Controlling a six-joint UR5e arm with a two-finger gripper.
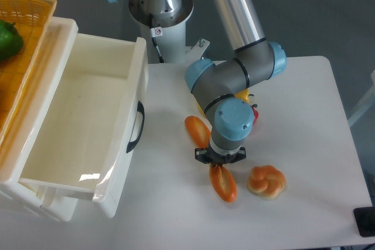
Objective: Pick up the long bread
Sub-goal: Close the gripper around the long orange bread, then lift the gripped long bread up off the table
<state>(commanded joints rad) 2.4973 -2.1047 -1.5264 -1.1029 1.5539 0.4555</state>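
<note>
end effector [220, 157] points straight down over the middle of the long bread [222, 182], its black fingers closed in on the loaf's sides, clamped on it. the long bread lies slantwise on the white counter [304, 121], one end showing left of the wrist, the other beside the knotted bun [266, 181]. a white bin [82, 127] stands at left
</note>
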